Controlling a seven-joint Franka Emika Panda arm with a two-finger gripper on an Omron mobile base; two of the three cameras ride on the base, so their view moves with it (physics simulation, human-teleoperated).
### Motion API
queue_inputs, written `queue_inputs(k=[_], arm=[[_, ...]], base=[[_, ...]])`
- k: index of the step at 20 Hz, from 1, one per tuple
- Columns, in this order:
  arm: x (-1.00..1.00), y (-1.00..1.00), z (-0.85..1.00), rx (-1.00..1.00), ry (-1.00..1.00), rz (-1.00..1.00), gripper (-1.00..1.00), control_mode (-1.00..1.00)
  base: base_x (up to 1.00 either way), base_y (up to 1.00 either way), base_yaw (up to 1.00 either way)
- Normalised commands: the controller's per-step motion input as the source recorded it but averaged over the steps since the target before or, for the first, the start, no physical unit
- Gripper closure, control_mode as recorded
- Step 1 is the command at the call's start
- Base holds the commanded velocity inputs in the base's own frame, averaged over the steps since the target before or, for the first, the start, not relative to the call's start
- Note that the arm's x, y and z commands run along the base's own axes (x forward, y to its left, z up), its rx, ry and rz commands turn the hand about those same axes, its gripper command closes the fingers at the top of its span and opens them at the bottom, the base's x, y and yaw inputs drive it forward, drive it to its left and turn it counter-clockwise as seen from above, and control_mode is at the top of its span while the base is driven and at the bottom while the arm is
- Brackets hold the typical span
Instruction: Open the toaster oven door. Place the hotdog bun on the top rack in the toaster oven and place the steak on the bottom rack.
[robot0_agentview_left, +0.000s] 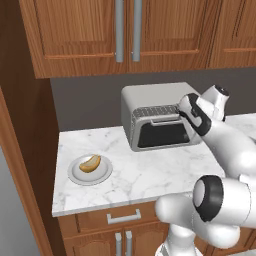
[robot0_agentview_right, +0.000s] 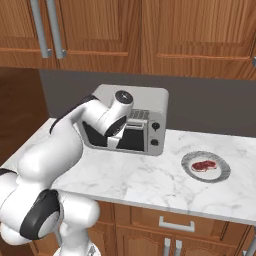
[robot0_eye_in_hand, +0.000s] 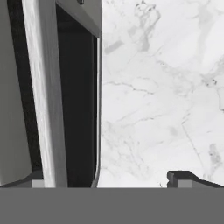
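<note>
The toaster oven (robot0_agentview_left: 150, 97) (robot0_agentview_right: 150, 100) stands at the back of the counter, its dark glass door (robot0_agentview_left: 164, 135) (robot0_eye_in_hand: 81, 109) tipped forward and partly open. A grey handle bar (robot0_agentview_left: 162, 120) (robot0_eye_in_hand: 43, 96) runs along the door's top. My gripper (robot0_eye_in_hand: 109, 179) (robot0_agentview_right: 115, 141) hangs open right in front of the door, near the handle's right end, one fingertip (robot0_eye_in_hand: 37, 179) by the bar, holding nothing. The hotdog bun (robot0_agentview_left: 90, 163) lies on a grey plate (robot0_agentview_left: 75, 172) left of the oven. The steak (robot0_agentview_right: 204, 165) lies on a grey plate (robot0_agentview_right: 222, 172) to the right. Rack wires show through the gap above the door.
The white marble counter (robot0_agentview_left: 150, 175) (robot0_agentview_right: 150, 185) spreads in front of the oven, between the two plates. Wooden wall cabinets (robot0_agentview_left: 125, 30) hang above, a wooden side panel (robot0_agentview_left: 20, 150) closes the counter's left end, and drawers (robot0_agentview_left: 122, 217) run below.
</note>
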Motion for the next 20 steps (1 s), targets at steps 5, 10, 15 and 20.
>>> queue_inputs(k=[5,10,15,20], arm=[[-0.42,0.0,-0.09,0.03,0.0,0.0,-1.0,-1.0],[-0.53,-0.05,-0.01,0.12,-0.04,0.01,-1.0,-1.0],[-0.5,-0.01,0.0,0.16,-0.08,0.02,-1.0,-1.0],[-0.52,0.0,0.0,0.12,-0.11,0.07,-1.0,-1.0]], base=[[0.0,0.0,0.0],[0.0,0.0,0.0],[0.0,0.0,0.0],[0.0,0.0,0.0]])
